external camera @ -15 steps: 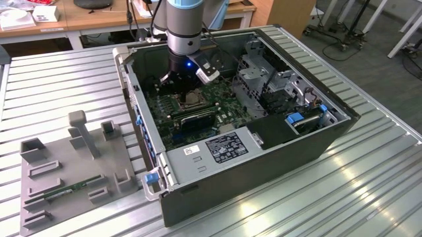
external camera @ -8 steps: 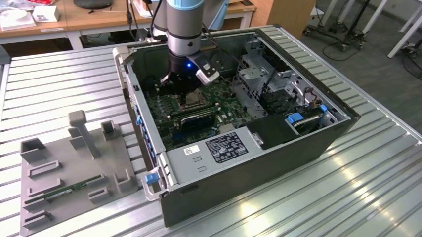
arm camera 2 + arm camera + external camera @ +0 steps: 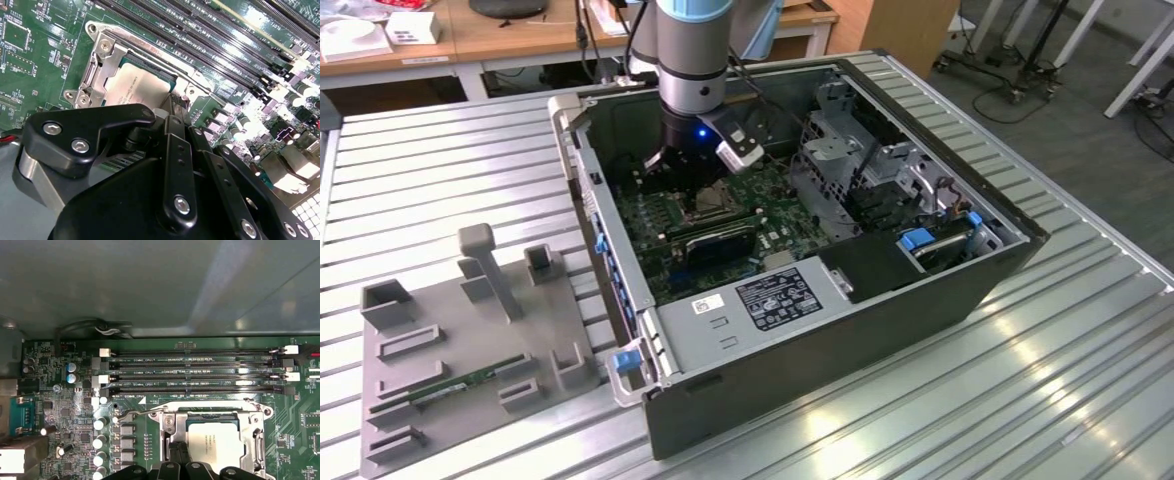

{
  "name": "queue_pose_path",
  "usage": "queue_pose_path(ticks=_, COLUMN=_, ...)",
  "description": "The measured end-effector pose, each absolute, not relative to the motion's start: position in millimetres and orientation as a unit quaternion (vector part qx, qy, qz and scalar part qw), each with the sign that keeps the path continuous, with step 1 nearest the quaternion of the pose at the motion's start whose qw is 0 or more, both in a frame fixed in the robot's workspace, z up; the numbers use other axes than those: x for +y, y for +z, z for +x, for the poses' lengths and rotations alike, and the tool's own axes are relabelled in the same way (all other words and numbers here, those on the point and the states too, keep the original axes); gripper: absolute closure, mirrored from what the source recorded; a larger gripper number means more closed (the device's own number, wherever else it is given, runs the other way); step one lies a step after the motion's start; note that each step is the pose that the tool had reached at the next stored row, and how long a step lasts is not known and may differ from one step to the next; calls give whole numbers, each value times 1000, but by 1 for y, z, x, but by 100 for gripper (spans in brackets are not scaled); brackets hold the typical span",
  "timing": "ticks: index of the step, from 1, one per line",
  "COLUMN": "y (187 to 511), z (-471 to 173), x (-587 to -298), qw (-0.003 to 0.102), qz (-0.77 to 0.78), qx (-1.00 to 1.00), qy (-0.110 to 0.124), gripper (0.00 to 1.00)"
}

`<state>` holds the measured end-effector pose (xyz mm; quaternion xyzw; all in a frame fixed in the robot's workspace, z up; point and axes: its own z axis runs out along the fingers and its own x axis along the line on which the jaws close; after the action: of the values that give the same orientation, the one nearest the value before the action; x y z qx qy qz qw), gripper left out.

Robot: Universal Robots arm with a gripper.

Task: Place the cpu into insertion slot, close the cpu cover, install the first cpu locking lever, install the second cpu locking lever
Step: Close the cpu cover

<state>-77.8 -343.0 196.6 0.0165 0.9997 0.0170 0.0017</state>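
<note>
Inside the open computer case, long memory slots lie between the insertion slot and the green motherboard's edge by the case wall. The cpu sits in that slot, with the cpu cover flat around it. The gripper, fingers pressed together and holding nothing, hangs low over the cover's edge; I cannot tell whether it touches.

Count: one arm, one computer case, one green board, one cpu, four memory slots, one grey tray, one memory stick
</note>
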Motion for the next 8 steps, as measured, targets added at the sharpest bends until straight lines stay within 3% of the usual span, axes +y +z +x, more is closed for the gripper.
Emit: queue_pose_path(ticks=8, y=199, z=-77, x=-343, qw=2, qz=16, qx=1000, qy=18, gripper=89)
